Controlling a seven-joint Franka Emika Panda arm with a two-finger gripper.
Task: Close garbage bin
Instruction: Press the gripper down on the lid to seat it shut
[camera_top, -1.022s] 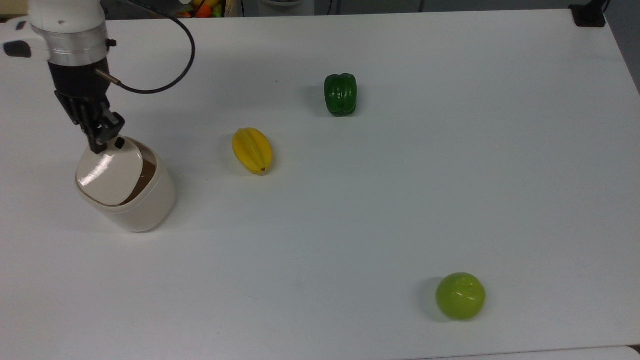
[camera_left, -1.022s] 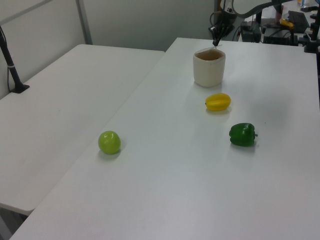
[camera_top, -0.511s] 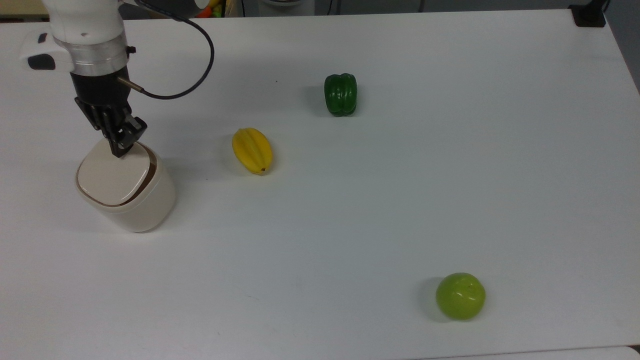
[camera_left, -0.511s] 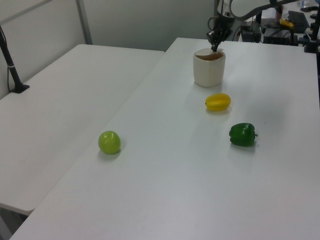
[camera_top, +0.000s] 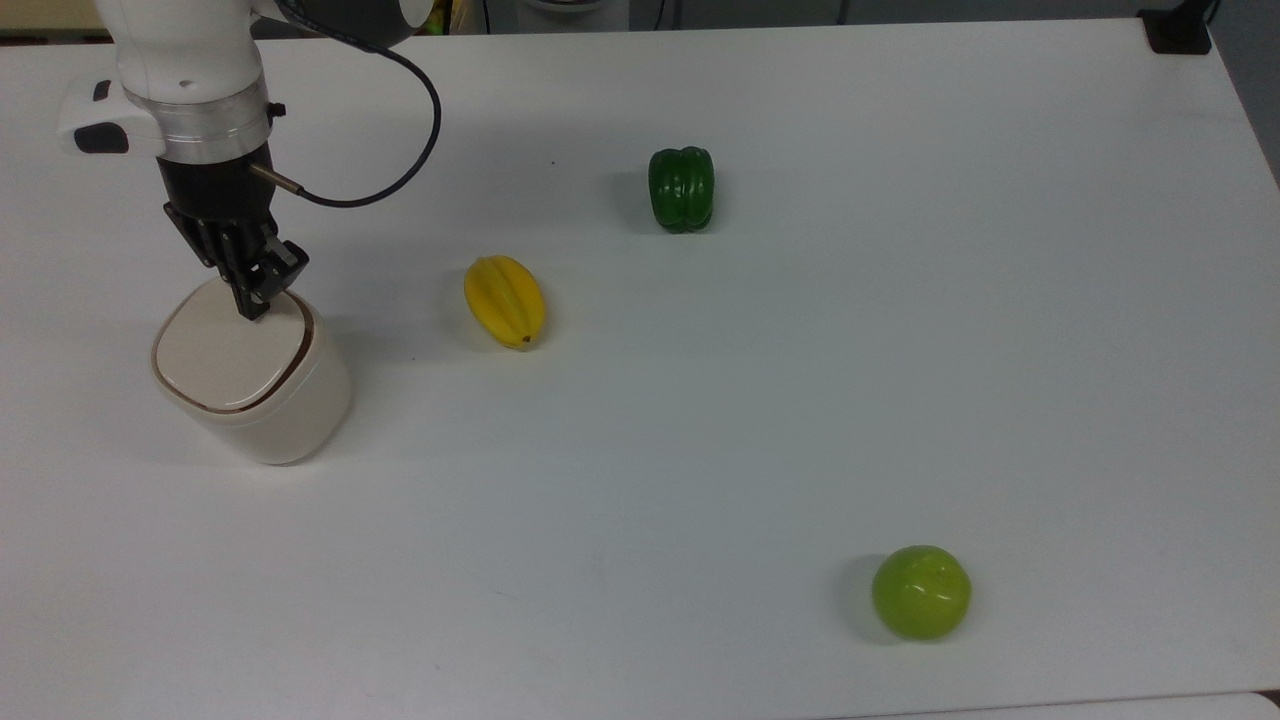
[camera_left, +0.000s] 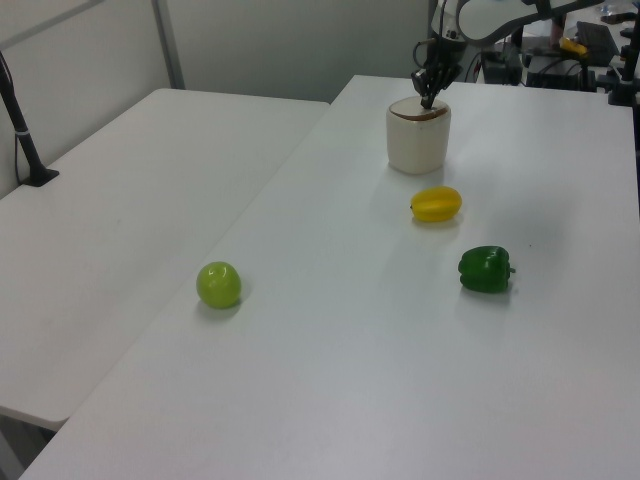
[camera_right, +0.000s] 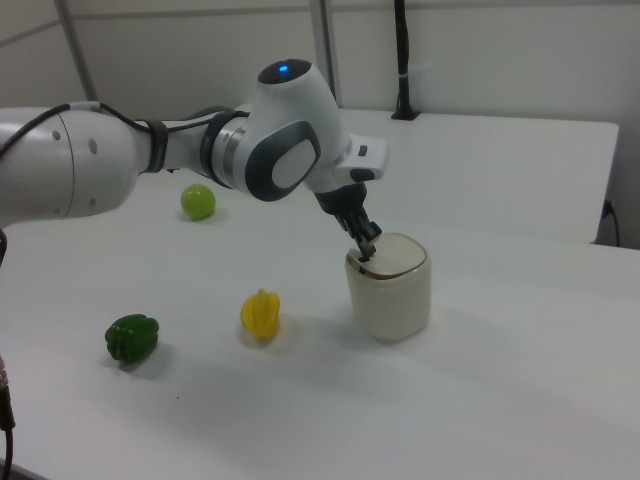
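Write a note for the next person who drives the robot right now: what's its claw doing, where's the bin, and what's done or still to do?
Gripper: fingers look pinched together, holding nothing, tip pressing on the lid's edge nearest the arm.
Garbage bin: upright at the top view's left of the white table; the lid is nearly shut but still slightly tilted, with an uneven dark gap along one side.
Yellow star fruit, green pepper and green apple lie apart on the table, away from the bin.
Done: the lid is nearly down.
Left: press it fully shut, then lift the gripper clear.

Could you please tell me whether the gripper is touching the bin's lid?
Touching: in the right view the gripper tip presses on the lid of the bin.
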